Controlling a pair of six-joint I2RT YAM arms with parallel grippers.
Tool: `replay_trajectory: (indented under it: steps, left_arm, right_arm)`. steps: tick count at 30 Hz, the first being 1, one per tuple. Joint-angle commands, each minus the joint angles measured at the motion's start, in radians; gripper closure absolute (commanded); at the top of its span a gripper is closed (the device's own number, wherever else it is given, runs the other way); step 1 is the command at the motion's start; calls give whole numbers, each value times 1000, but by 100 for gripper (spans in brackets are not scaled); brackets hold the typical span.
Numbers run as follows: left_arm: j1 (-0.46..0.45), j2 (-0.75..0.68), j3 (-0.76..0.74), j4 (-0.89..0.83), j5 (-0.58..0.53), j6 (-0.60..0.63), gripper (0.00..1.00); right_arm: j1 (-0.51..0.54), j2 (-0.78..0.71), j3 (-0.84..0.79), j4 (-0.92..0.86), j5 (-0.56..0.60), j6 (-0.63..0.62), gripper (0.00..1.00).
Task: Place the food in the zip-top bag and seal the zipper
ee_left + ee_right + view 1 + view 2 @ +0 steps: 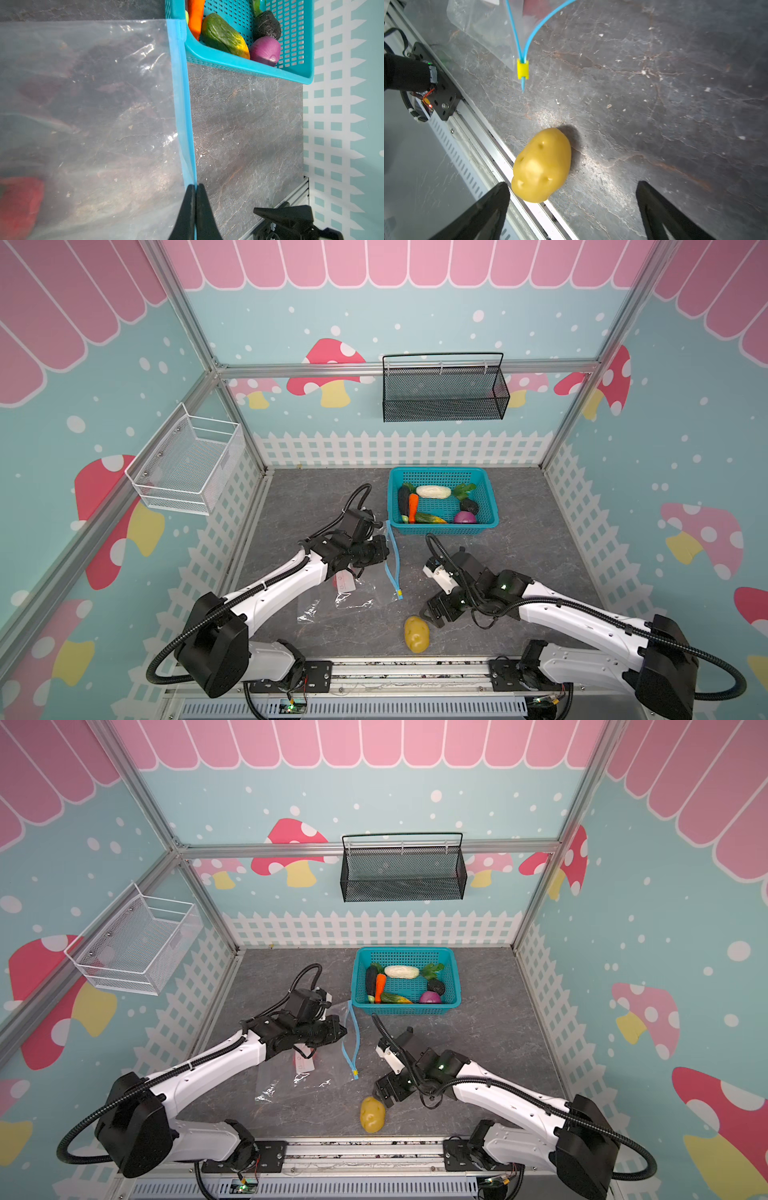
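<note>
Under my jaws lies a dark grey marbled slab, with a pale glare just ahead of my right pair. Far ahead stands the back wall, teal with white dots and red and pink mushrooms. A white picket fence runs along its foot and pink scallops along its top. A black mesh basket hangs there. Out beyond my left jaws a white wire basket hangs on the side wall. Aluminium posts mark the corners. Behind me runs an aluminium rail.
</note>
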Motion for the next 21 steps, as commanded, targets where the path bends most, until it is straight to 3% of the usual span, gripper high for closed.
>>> replay_trajectory:
  steps: [1, 9, 15, 21]
  left_arm:
    - [10, -7, -3, 11, 9, -13, 100]
    - [31, -27, -21, 5, 11, -10, 100]
    - [40, -60, -37, -10, 13, 0, 100]
    - [44, -85, -54, -13, 19, 4, 100]
  right_arm:
    - [60, 64, 29, -3, 4, 20, 2]
    - [101, 183, 55, -36, -42, 295, 0]
    - [111, 183, 28, 30, -80, 436, 2]
    - [162, 229, 29, 12, -37, 526, 2]
